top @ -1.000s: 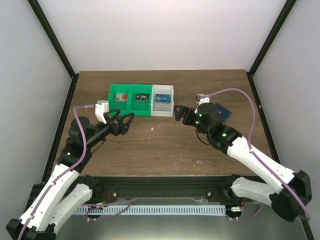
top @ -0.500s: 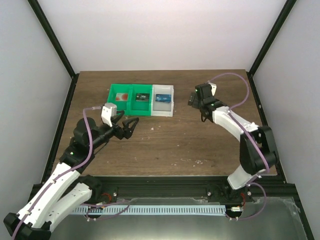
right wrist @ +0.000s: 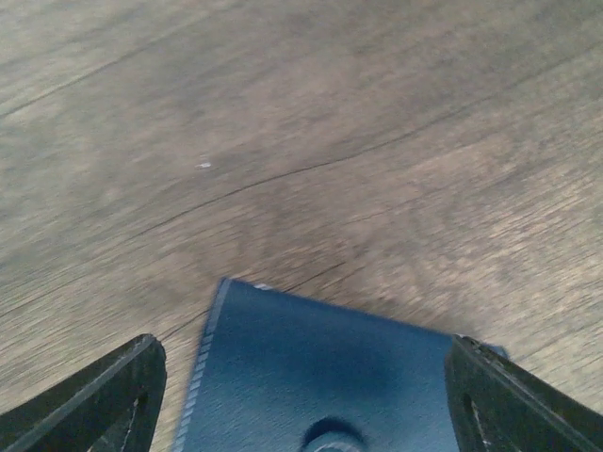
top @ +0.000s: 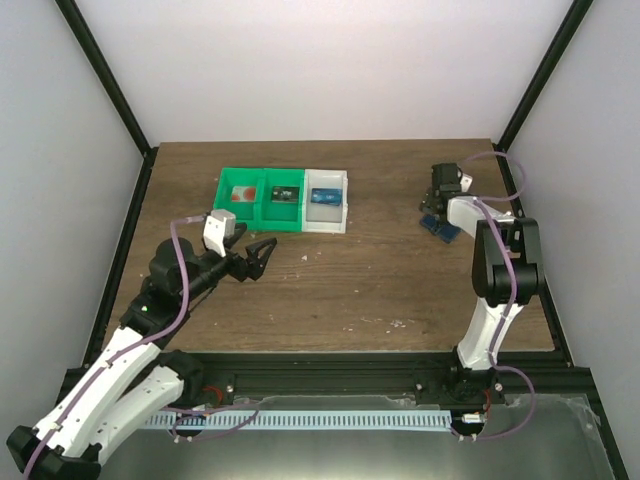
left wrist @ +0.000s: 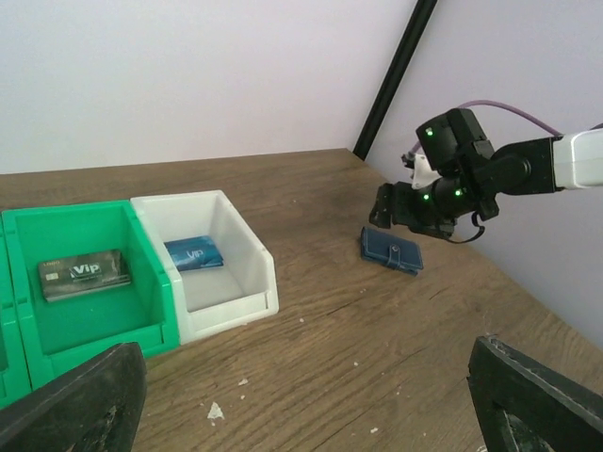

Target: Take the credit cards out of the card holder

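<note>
Left wrist view: "Vip" on dark card (left wrist: 85,273) and blue card (left wrist: 195,254); left hand (top: 260,256), right hand (right wrist: 300,348) spread.

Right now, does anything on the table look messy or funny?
A little. Small white crumbs lie scattered on the wooden table near the bins. The navy card holder lies crooked at the table's right side. Nothing looks spilled or broken.

White arms (top: 100,378) with black joints, purple cables (top: 177,262), green lights (left wrist: 431,133)
</note>
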Available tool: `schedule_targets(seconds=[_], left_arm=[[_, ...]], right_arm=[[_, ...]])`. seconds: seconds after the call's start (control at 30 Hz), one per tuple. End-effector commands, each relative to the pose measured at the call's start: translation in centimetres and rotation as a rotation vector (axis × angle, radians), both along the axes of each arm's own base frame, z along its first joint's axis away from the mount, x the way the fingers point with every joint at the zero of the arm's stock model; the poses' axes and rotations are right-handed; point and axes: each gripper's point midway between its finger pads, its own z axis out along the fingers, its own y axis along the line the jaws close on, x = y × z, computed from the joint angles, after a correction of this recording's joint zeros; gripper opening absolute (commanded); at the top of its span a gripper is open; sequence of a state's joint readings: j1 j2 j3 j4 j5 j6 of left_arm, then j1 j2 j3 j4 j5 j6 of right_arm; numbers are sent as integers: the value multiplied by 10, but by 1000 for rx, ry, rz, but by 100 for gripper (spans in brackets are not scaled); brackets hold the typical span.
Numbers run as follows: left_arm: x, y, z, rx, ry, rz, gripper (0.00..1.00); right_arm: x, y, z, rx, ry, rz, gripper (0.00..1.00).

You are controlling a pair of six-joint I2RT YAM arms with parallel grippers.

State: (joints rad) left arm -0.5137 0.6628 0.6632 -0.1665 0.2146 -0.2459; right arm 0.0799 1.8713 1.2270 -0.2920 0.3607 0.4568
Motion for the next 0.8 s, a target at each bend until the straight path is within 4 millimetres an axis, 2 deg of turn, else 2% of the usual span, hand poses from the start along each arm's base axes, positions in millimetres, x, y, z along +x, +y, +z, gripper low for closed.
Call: schedule_targets(seconds=[0.0, 0.17, 0.37, 0.57, 0.77], left_arm=[[0, 0, -2, 22, -17, -2, 95], [0, 1, -3, 29, -17, 5, 95], [0, 1, -4, 31, -16, 4, 94], [0, 2, -4, 32, -19, 6, 95], [0, 2, -3, 30, -22, 7, 94]], right_arm=[[3, -16, -8, 109, -21, -18, 81], [8, -21, -23, 223, -14, 4, 80], [13, -26, -35, 208, 25, -1, 80], [4, -23, -50, 221, 80, -2, 78], [-10, -10, -55, 279, 104, 38, 75]])
